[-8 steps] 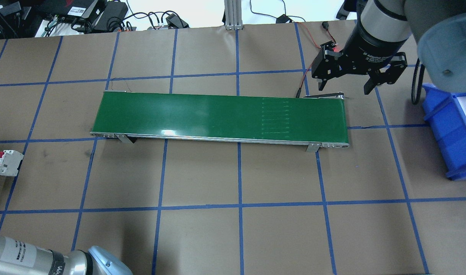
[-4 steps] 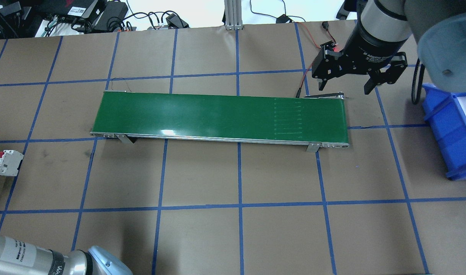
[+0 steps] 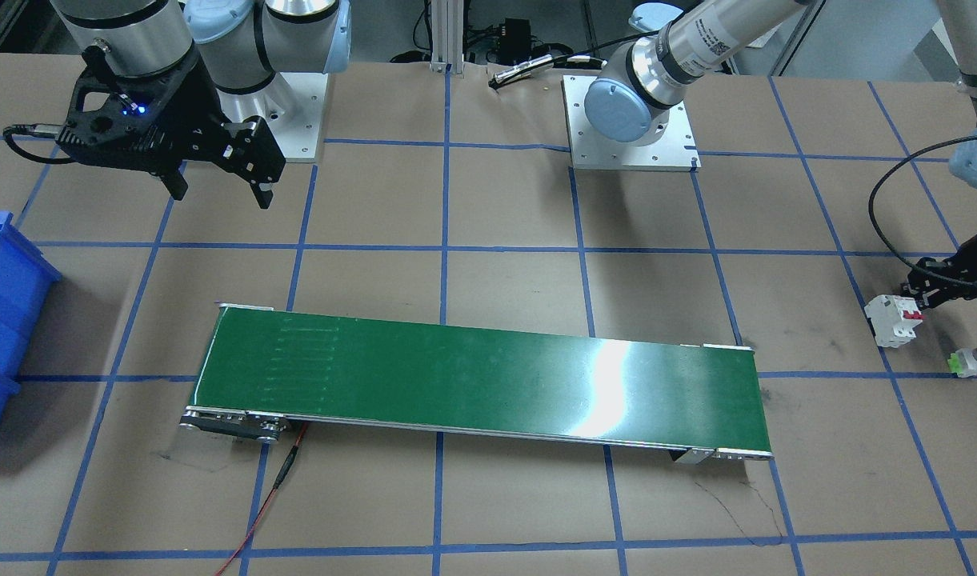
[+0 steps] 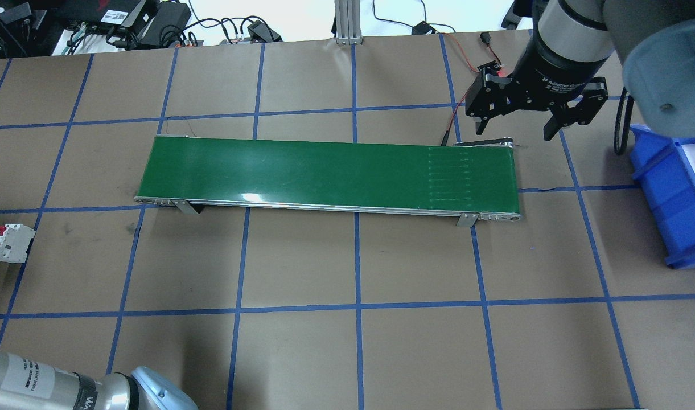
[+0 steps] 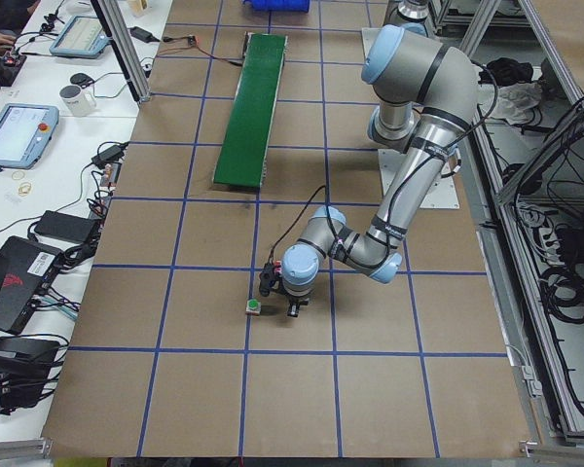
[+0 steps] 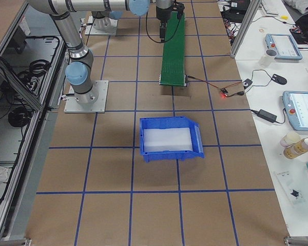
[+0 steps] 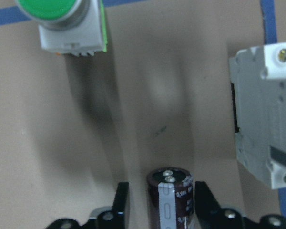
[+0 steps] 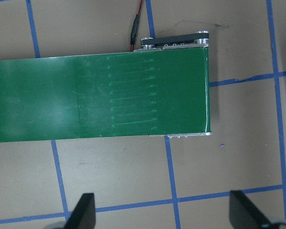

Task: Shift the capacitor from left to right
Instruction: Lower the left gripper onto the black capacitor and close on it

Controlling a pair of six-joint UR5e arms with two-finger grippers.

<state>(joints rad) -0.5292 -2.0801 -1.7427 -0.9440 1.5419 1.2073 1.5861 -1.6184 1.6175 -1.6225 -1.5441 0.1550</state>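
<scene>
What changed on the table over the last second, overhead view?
The conveyor belt ran: its seam marks shifted toward the robot's right end. Nothing was taken hold of or let go. The right gripper stayed open where it was, near that end, and the white circuit breaker kept its place.

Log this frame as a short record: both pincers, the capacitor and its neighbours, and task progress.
left pincer: open, straddling the capacitor, with a gap on one side
right pincer: open, empty, by the conveyor belt end nearest the blue bin
capacitor's neighbours: white breaker, green push button
progress: capacitor not yet on the belt
</scene>
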